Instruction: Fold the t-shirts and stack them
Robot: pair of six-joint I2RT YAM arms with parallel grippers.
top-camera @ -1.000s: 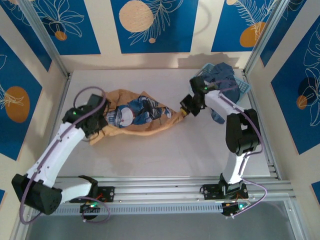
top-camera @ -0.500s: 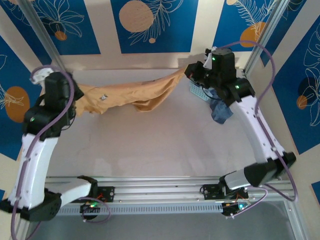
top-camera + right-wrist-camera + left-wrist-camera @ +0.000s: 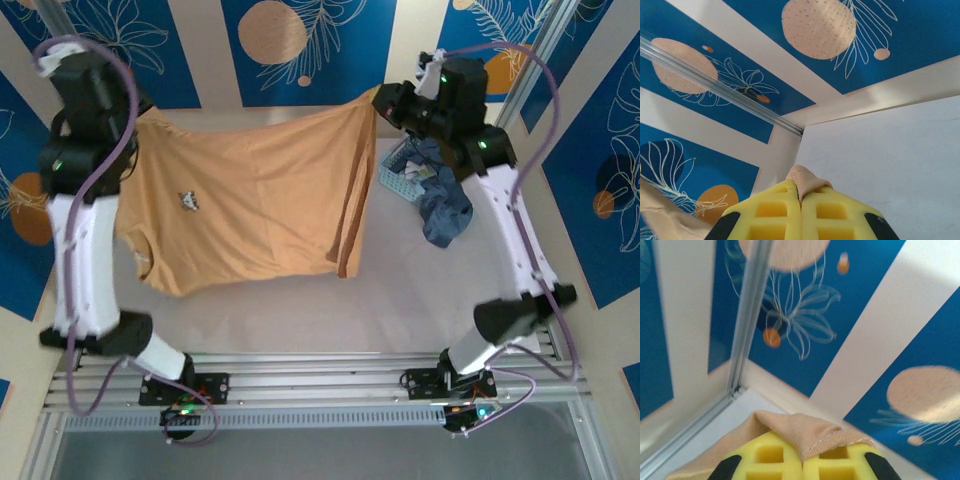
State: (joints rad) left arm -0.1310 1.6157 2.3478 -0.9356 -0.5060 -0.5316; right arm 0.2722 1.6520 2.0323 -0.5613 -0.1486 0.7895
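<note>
While its upper edge is clamped at either corner between closed jaws, the tan-orange t-shirt (image 3: 250, 200) is held spread above the table (image 3: 400, 300), stretched lengthwise from the left gripper (image 3: 135, 118) across to the right gripper (image 3: 380, 105), hanging below both.

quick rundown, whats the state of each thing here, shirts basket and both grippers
tan-orange t-shirt: unfolded, lifted, hanging spread between both grippers
blue t-shirts: crumpled, spilling over the basket
basket: on the table, blue cloth in it
left gripper: shut on tan-orange t-shirt
right gripper: shut on tan-orange t-shirt
</note>
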